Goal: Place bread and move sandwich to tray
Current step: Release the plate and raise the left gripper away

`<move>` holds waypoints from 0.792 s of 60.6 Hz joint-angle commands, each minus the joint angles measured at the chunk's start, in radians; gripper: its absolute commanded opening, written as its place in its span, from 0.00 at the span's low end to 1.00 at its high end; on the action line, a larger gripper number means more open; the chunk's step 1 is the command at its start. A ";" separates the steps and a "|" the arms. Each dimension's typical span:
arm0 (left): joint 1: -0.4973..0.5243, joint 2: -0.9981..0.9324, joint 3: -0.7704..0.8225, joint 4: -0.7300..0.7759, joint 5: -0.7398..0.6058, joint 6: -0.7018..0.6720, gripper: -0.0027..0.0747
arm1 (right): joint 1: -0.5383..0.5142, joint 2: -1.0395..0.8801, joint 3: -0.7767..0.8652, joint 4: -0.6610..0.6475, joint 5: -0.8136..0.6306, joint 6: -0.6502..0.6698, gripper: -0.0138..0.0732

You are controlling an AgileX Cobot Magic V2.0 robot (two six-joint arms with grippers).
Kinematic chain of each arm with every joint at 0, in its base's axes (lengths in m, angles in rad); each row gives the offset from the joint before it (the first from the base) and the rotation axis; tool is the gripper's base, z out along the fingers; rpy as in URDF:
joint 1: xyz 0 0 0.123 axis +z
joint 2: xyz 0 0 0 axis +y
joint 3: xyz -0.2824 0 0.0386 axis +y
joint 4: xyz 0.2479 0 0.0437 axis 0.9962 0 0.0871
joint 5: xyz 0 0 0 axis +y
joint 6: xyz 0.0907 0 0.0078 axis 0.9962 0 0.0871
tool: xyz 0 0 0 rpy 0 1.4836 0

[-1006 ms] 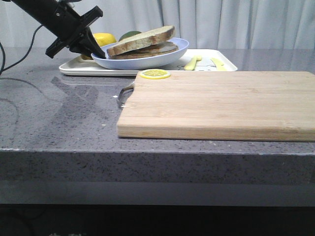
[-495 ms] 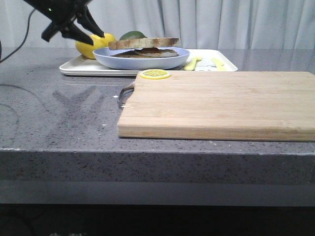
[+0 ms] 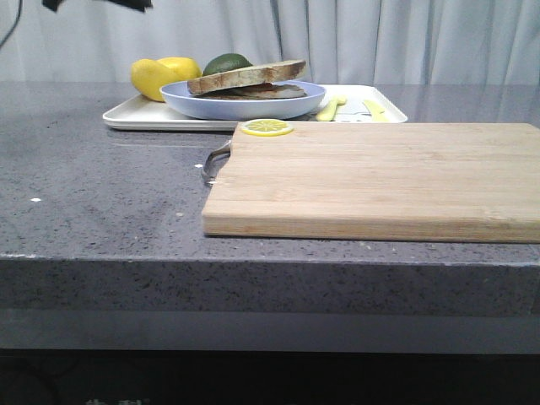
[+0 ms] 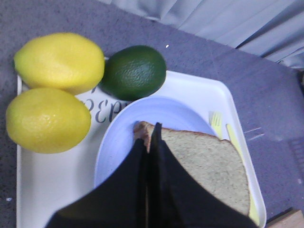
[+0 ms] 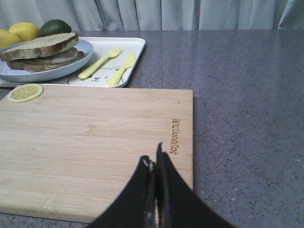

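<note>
The sandwich lies on a round light-blue plate (image 3: 253,105) that rests flat on the white tray (image 3: 126,118) at the back left. The plain bread slice (image 3: 246,76) is its top layer, and the egg is mostly hidden under it. In the left wrist view my left gripper (image 4: 149,130) is shut and empty, hovering above the plate (image 4: 118,137) and the bread (image 4: 209,161). Only a black bit of that arm (image 3: 97,3) shows at the front view's top edge. My right gripper (image 5: 153,164) is shut and empty, low over the wooden cutting board (image 5: 85,142).
Two lemons (image 4: 59,59) and a green avocado (image 4: 133,71) sit on the tray's far left part. A yellow fork (image 5: 99,61) and knife (image 5: 121,69) lie on its right part. A lemon slice (image 3: 267,127) sits on the cutting board's (image 3: 371,177) far left corner.
My left gripper let go of the plate's rim, rose up and left almost out of the front view, and closed. The tilted plate settled flat on the tray.
</note>
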 commanded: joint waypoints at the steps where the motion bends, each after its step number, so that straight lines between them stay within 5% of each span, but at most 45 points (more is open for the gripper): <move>1: 0.000 -0.132 -0.121 -0.035 -0.008 0.006 0.01 | 0.001 0.009 -0.029 -0.001 -0.051 -0.002 0.09; 18: -0.002 -0.304 -0.121 0.005 -0.008 0.007 0.01 | 0.001 0.009 -0.029 -0.001 -0.043 -0.002 0.09; 31: -0.011 -0.421 -0.066 0.190 -0.008 0.007 0.01 | 0.001 0.009 -0.029 -0.001 -0.043 -0.002 0.09; 37: -0.025 -0.523 0.078 0.296 -0.008 0.007 0.01 | 0.001 0.009 -0.029 -0.001 -0.043 -0.002 0.09; 48: -0.069 -0.761 0.577 0.592 -0.010 0.010 0.01 | 0.001 0.009 -0.029 -0.001 -0.043 -0.002 0.09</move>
